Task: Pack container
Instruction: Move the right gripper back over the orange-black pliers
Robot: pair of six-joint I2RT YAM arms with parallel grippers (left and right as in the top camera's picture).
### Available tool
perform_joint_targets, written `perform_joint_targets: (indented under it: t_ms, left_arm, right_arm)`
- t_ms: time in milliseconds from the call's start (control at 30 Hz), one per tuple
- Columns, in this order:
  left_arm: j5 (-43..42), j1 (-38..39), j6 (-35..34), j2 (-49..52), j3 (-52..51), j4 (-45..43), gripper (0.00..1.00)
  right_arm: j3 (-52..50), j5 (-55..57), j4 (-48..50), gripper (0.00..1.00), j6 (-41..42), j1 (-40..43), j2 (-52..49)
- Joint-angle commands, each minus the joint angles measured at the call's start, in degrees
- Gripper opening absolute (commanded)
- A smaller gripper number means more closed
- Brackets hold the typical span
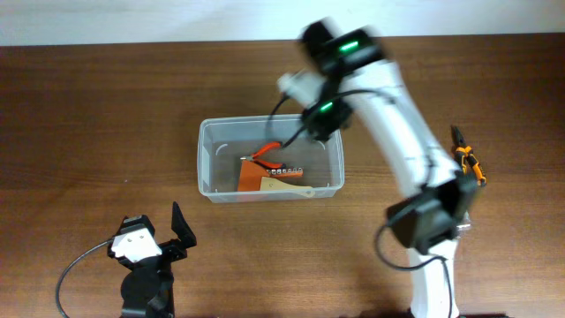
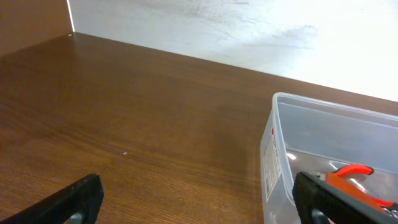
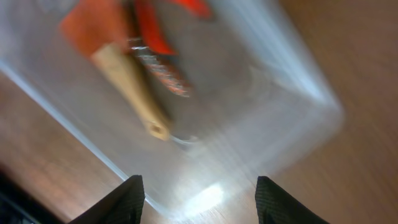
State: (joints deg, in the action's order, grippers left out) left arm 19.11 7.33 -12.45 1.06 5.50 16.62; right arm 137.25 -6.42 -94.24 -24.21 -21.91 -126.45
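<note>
Mostly packed: the container (image 1: 221, 159) sits mid-bench holding red pliers (image 1: 265, 152) and a wooden-handled tool (image 1: 287, 188); orange-handled pliers (image 1: 468, 161) lie outside. Above it the right fingers (image 3: 130, 199) gape empty; the left fingers (image 2: 74, 199) are spread, idle.

Bench (image 1: 88, 132) is dark brown wood with a streaky grain. The container (image 1: 205, 159) is clear, slightly milky plastic, with a white label (image 2: 269, 158) on one end that has a bit of red print. Inside it: pliers (image 1: 265, 152) with bright red handles, a flat orange piece (image 1: 250, 182) and a pale tan wooden handle (image 1: 290, 188). Off to the side there's a tool (image 1: 468, 164) with orange and black grips. Right arm (image 1: 393, 115) is white with black joints and green lights (image 1: 349, 44). Left fingers (image 2: 78, 199) and right fingers (image 3: 127, 200) are plain black.
</note>
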Motion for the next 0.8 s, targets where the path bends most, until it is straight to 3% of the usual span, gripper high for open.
perform_joint_targets:
  t_ms: [0,333,767]
  left_arm:
    - [0.2,0.17,0.5,-0.37,-0.17,0.09,0.99]
    - [0.2,0.17,0.5,-0.37,-0.17,0.09,0.99]
    - [0.2,0.17,0.5,-0.37,-0.17,0.09,0.99]
  right_arm:
    - [3.06,2.21,-1.22,0.58,5.9,9.29,5.86]
    - [-1.46,2.19,-1.97,0.62,5.27,28.83,6.12]
    - [-20.94,2.47,9.27,0.64,2.14,39.74,6.1]
